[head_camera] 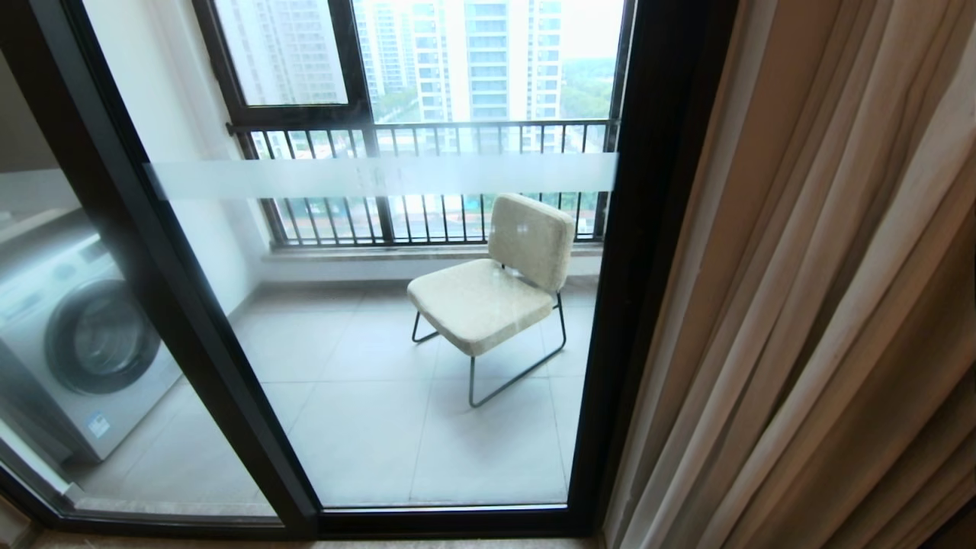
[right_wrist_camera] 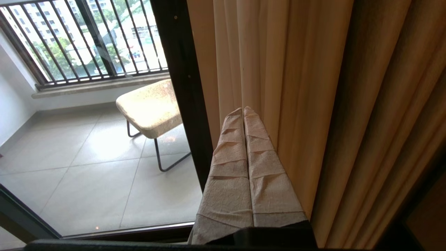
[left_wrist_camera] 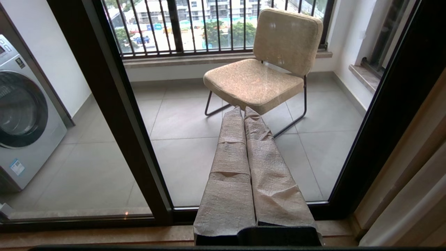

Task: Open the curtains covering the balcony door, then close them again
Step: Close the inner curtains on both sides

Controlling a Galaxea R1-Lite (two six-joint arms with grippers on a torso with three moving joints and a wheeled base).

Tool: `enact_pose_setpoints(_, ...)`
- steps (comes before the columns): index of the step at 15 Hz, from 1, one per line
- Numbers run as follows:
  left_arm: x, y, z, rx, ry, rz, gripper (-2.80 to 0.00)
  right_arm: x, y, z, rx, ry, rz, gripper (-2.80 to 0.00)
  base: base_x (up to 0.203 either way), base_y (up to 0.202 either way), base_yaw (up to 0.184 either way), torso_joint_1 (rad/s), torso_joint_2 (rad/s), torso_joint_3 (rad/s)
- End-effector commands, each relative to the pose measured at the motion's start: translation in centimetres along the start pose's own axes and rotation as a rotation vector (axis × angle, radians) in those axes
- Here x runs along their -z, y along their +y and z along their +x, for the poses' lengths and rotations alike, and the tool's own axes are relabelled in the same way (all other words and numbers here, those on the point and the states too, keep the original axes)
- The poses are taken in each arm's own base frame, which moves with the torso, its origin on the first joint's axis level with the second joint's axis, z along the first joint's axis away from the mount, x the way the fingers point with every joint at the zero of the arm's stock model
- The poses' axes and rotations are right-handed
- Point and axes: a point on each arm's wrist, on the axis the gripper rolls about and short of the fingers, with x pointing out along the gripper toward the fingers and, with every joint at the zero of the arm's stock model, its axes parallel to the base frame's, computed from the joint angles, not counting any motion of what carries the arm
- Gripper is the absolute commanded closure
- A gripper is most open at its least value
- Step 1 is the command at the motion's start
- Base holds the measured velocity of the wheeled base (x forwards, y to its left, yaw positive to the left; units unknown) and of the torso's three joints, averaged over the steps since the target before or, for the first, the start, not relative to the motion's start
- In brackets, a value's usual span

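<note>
The beige pleated curtains [head_camera: 823,305] hang gathered at the right, beside the balcony door [head_camera: 396,320]. The door's glass is uncovered, in a thick black frame [head_camera: 648,252] with a frosted band [head_camera: 381,177] across it. In the right wrist view my right gripper [right_wrist_camera: 243,111], wrapped in grey tape, is shut and empty, its tips pointing at the curtains [right_wrist_camera: 296,87] just beside the door frame [right_wrist_camera: 181,87]. My left gripper [left_wrist_camera: 242,110] is shut and empty too, pointing at the glass low down. Neither arm shows in the head view.
On the balcony behind the glass stand a cream chair [head_camera: 496,282] on black wire legs and a washing machine [head_camera: 76,335] at the left. A black-framed window with railing bars [head_camera: 427,183] closes the far side. A wooden sill [left_wrist_camera: 87,237] runs below the door.
</note>
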Motion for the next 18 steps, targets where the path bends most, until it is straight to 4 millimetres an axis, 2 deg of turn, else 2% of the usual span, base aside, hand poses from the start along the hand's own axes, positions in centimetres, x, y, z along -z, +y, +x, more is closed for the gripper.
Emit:
enact_pose_setpoints(1, 0.0, 0.0, 0.0, 0.001, -0.001, 0.0, 0.0, -1.8, 0.3, 1.9, -0.002, 0.035, -0.002, 0.0, 0.0, 0.0, 0.0, 0.0, 0.0, 0.0)
enact_pose_setpoints(6, 0.0, 0.0, 0.0, 0.001, -0.001, 0.0, 0.0, -6.6, 1.2, 5.1, -0.052, -0.078, 0.01, 0.0, 0.0, 0.0, 0.0, 0.0, 0.0, 0.0)
enact_pose_setpoints(7, 0.0, 0.0, 0.0, 0.001, -0.001, 0.0, 0.0, -7.7, 1.5, 5.7, -0.065, -0.105, 0.014, -2.8, 0.0, 0.0, 0.0, 0.0, 0.0, 0.0)
enact_pose_setpoints(14, 0.0, 0.0, 0.0, 0.001, -0.001, 0.001, 0.0, -12.8, 2.5, 10.0, -0.078, -0.15, 0.035, -2.8, 0.0, 0.0, 0.0, 0.0, 0.0, 0.0)
enact_pose_setpoints(18, 0.0, 0.0, 0.0, 0.001, -0.001, 0.0, 0.0, -15.6, 3.0, 14.4, -0.045, -0.153, 0.049, -2.8, 0.0, 0.0, 0.0, 0.0, 0.0, 0.0)
